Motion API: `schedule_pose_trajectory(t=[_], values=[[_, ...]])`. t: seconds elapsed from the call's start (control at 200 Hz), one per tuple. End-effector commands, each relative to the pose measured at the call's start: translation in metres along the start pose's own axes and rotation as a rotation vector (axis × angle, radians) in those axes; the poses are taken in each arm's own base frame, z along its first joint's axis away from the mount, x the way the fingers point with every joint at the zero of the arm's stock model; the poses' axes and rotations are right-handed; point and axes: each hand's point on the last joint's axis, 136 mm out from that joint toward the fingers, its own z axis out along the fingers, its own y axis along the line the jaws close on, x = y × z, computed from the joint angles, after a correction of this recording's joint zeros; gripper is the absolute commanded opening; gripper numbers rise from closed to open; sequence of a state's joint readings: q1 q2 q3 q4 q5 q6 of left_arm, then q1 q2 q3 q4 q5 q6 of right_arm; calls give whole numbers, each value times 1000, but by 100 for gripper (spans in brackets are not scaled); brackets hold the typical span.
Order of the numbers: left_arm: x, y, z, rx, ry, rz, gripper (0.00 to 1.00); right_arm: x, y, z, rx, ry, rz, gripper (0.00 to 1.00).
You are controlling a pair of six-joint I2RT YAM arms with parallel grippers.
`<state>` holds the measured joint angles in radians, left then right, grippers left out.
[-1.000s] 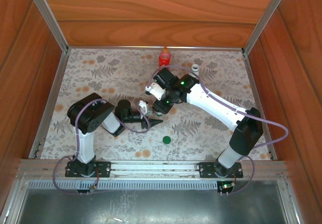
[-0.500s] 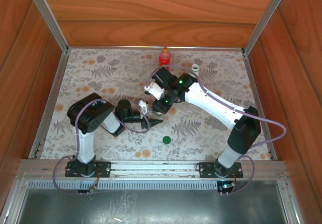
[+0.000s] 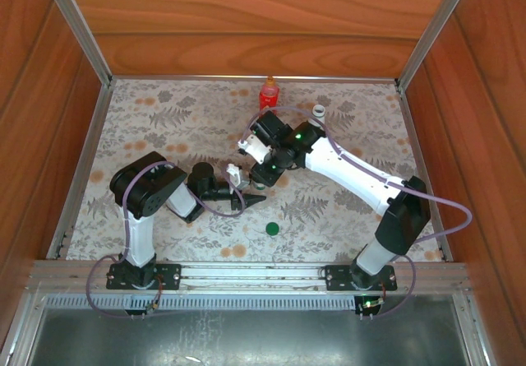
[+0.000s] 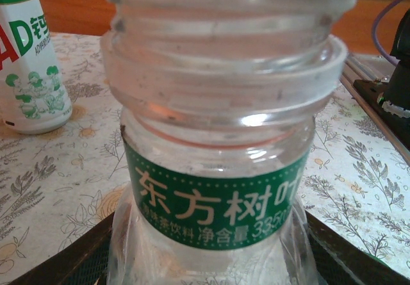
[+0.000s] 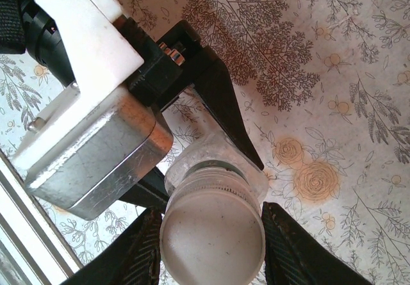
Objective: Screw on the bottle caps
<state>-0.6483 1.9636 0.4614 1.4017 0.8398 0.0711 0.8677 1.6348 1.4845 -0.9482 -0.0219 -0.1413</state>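
A: Where is the clear bottle (image 4: 218, 170) found, and how is it held?

B: It is stood upright around the middle of the table (image 3: 164, 111), a little to the near side. Its lower body is clamped between the dark fingers of the left gripper (image 3: 251, 192), which are closed to the bottle's width; the grip is placed low, so the neck and threads are left free.

A: And the right gripper (image 5: 213, 246)?

B: It is positioned above, directly over the bottle's mouth. A white cap (image 5: 211, 234) is pinched between its two fingers (image 5: 144, 253), which are narrowed until both sides of the cap are touched. The cap is seen resting on the neck, yet bare threads are shown beneath it in the left wrist view; it is therefore judged to be seated but not wound down.

A: Why is the work split that way?

B: The bottle is presumably braced by one gripper so that it is not spun while the cap is twisted by the other. A turn of the wrist is what is called for next; a crooked start on the threads is the risk to be watched.

A: What of the others?

B: The red bottle (image 3: 268, 94) is set at the far edge; the white bottle (image 3: 319, 113) is stood near it on the right, its mouth apparently open. A green cap (image 3: 270, 229) is left lying toward the near edge, well apart from both; whether the red bottle is capped cannot be told.
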Motion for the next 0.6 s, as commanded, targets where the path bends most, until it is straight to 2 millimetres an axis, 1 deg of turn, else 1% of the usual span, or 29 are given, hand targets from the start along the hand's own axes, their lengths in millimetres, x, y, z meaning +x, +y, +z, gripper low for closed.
schedule_pose_trajectory(t=[0.0, 0.175, 0.595], values=[[6, -1, 0, 20, 20, -44, 60, 6, -6, -1, 23, 8, 25, 40], [6, -1, -1, 20, 22, -46, 60, 3, -6, 1, 19, 9, 27, 41], [5, 0, -1, 27, 18, -47, 60, 1, -10, -2, 37, -1, 45, 44]])
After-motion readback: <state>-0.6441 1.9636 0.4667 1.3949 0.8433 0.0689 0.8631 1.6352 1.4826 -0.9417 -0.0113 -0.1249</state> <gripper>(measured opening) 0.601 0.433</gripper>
